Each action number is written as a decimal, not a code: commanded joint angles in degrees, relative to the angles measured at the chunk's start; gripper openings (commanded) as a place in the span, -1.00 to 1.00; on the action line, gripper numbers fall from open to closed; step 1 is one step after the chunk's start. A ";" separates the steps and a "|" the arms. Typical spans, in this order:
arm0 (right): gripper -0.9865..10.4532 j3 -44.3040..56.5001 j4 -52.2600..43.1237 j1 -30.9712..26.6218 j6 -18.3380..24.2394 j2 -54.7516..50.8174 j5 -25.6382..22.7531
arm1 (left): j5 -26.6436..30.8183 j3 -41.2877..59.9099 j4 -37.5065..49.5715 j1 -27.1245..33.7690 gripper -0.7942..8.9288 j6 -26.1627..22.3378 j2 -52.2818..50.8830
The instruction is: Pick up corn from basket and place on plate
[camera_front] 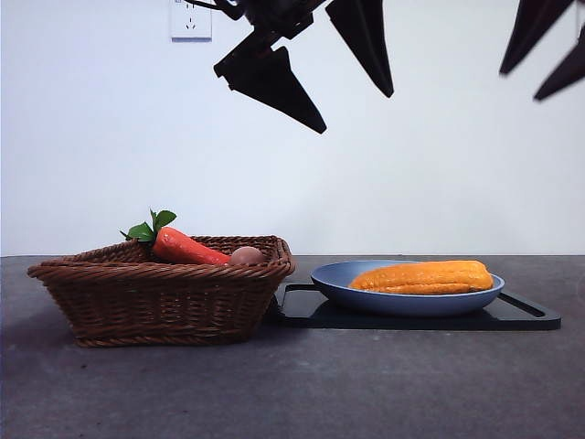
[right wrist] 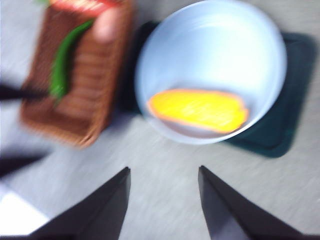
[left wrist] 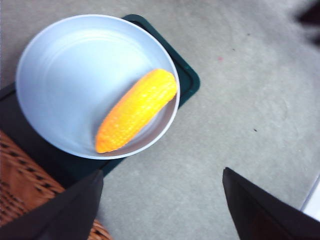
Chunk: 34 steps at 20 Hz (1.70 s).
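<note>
The corn (camera_front: 425, 276) (left wrist: 136, 110) (right wrist: 197, 110), a long yellow-orange cob, lies on its side in the light blue plate (camera_front: 338, 279) (left wrist: 75, 75) (right wrist: 210, 45), with nothing holding it. The brown wicker basket (camera_front: 160, 297) (left wrist: 20, 180) (right wrist: 85, 85) stands just left of the plate. My left gripper (camera_front: 355, 110) (left wrist: 162, 171) hangs open and empty, high above the gap between basket and plate. At the top right corner of the front view my right gripper (camera_front: 520, 86) (right wrist: 164, 168) is also open and empty; its wrist view is blurred.
A red-orange carrot (camera_front: 187, 247) with green leaves (right wrist: 62, 60) and a small round pinkish item (camera_front: 247, 256) (right wrist: 107, 25) lie in the basket. The plate rests on a flat black tray (camera_front: 521, 315) (left wrist: 187, 80) (right wrist: 280, 135). A white wall with a socket (camera_front: 190, 18) stands behind the table.
</note>
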<state>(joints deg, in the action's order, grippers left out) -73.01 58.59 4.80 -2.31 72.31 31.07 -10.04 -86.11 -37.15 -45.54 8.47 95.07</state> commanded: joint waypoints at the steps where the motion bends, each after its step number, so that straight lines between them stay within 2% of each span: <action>1: -0.45 1.07 0.81 2.73 1.40 -2.89 -0.63 | -0.02 -1.55 0.39 -0.09 -0.10 -0.55 0.42; 4: -0.51 5.51 0.35 6.14 1.40 -6.82 -4.66 | -0.02 -1.55 0.02 0.22 -0.20 -0.52 0.42; 6: -0.61 9.22 -0.57 7.17 1.38 -8.28 -5.62 | -0.02 -1.55 -0.44 0.22 -0.32 -0.52 0.42; 10: -0.82 15.78 -3.91 7.52 1.29 -8.76 -4.98 | -0.02 -1.55 -1.05 0.20 -0.79 -0.52 0.42; 11: -0.82 16.87 -4.74 7.52 1.29 -8.74 -4.35 | -0.02 -1.55 -1.18 0.20 -0.83 -0.50 0.42; 13: -0.82 18.16 -5.92 7.50 1.29 -8.74 -2.58 | -0.02 -1.55 -1.64 0.22 -0.83 -0.50 0.42; 19: -0.82 18.27 -6.40 7.39 1.29 -8.74 -2.60 | -0.02 -1.53 -1.16 0.20 -0.83 -0.50 0.42; 28: -0.82 18.27 -6.40 7.39 1.29 -8.74 -2.60 | -0.02 -1.55 10.38 0.20 -0.83 -0.50 0.42; 31: -0.82 18.27 -6.45 7.39 1.29 -8.74 -2.60 | 0.15 -1.55 14.49 1.92 -0.82 -6.95 0.15; 34: -0.82 18.27 -6.49 7.39 1.29 -8.74 -2.58 | 1.66 -1.49 13.88 7.15 -0.82 -7.91 -2.71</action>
<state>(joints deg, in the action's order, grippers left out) -54.22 52.45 11.99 -1.45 63.18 28.34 -8.58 -86.15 -24.14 -38.09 2.15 93.62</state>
